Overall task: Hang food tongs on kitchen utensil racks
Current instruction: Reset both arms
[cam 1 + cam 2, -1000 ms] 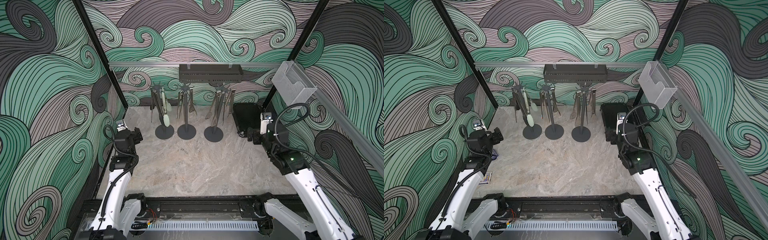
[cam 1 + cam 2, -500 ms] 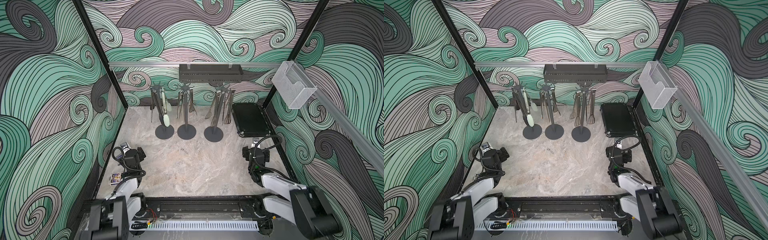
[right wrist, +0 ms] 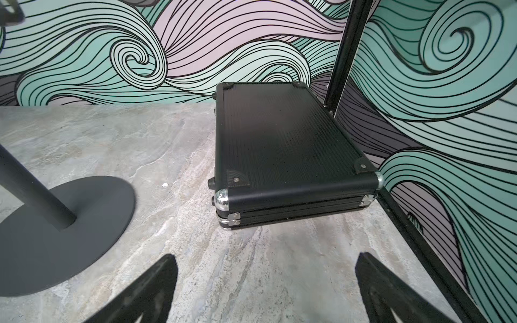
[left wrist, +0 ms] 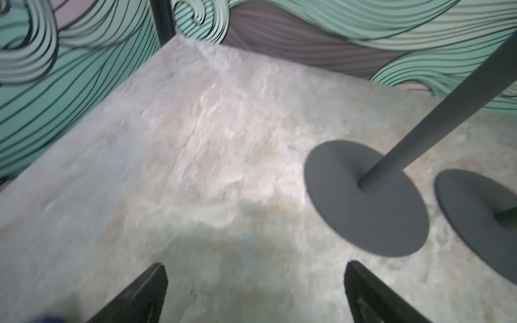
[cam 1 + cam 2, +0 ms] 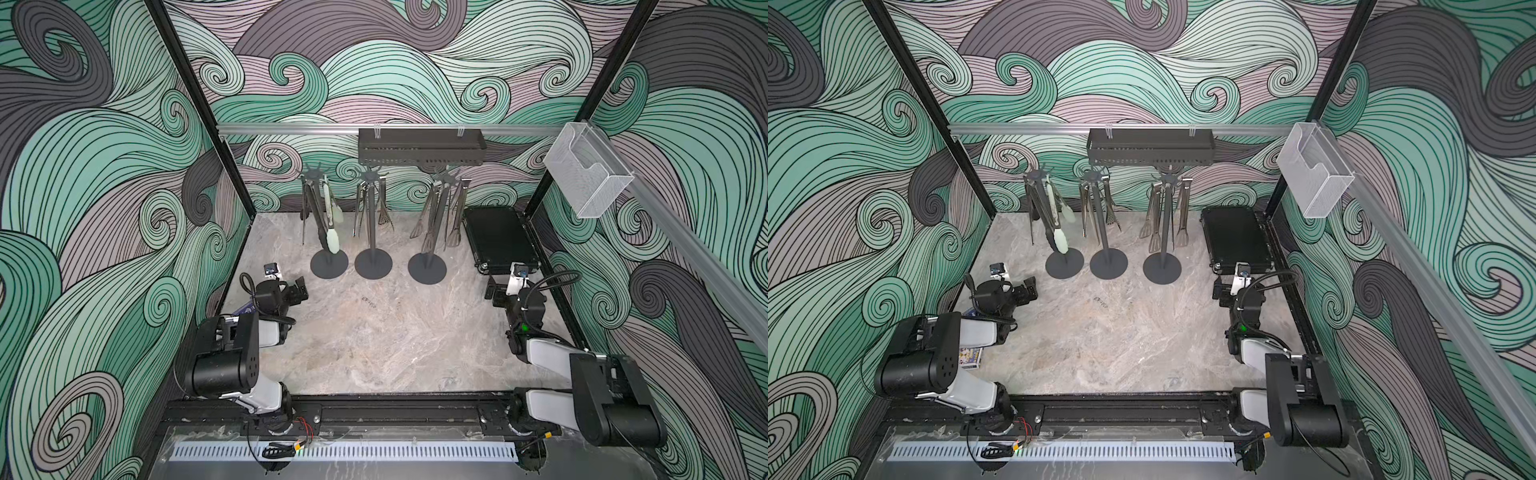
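Three dark grey kitchen utensil racks (image 5: 329,264) (image 5: 373,264) (image 5: 427,269) stand in a row at the back of the table in both top views. Food tongs hang from all three. The pale-green-tipped tongs (image 5: 332,243) are on the left rack. Steel tongs (image 5: 360,210) are on the middle rack and more steel tongs (image 5: 430,216) on the right one. My left gripper (image 5: 300,286) (image 4: 256,265) is open and empty, low in front of the left rack's base (image 4: 366,201). My right gripper (image 5: 492,291) (image 3: 265,256) is open and empty, facing the black case.
A black case (image 5: 498,239) (image 3: 285,145) lies flat at the back right. A black perforated shelf (image 5: 419,146) hangs on the back rail above the racks. A clear mesh box (image 5: 588,170) is on the right rail. A small printed card (image 5: 969,357) lies under the left arm.
Both arms have folded back toward the front rail, with their elbows now lower and farther from the camera. The grippers sit lower over the table. The hanging tongs have not moved.
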Available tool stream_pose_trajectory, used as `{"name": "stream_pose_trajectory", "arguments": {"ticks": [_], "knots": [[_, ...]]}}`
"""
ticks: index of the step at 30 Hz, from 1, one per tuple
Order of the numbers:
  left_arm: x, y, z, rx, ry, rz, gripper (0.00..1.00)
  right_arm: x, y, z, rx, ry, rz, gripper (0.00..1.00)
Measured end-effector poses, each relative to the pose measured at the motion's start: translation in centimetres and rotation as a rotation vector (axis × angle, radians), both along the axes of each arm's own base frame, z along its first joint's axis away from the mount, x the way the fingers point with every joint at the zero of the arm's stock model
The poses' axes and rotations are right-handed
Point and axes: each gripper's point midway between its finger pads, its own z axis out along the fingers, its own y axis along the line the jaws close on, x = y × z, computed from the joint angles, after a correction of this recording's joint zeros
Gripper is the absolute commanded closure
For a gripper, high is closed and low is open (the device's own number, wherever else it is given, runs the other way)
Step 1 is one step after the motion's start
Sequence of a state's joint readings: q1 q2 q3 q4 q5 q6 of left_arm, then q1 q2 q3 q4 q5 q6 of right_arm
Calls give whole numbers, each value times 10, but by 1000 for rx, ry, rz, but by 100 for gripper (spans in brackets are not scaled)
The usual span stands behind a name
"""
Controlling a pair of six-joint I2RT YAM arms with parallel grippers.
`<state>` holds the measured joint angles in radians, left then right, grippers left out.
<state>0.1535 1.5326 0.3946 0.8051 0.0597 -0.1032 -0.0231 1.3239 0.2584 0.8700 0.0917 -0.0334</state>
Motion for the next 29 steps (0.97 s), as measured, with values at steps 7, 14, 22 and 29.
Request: {"name": "stream_pose_trajectory", "arguments": {"ticks": [7,14,22,29], "knots": [[8,-11,4,12,16,-62,1,21,11,-47,78,124,67,1],[4,-19,-6,26,65,-83,1,39,27,-25,58,83,114,1],[3,-20,-10,36,81,-83,1,37,26,-28,53,97,112,1],[2,-24,-11,46,90,-102,2,37,26,-29,52,99,110,1]]}}
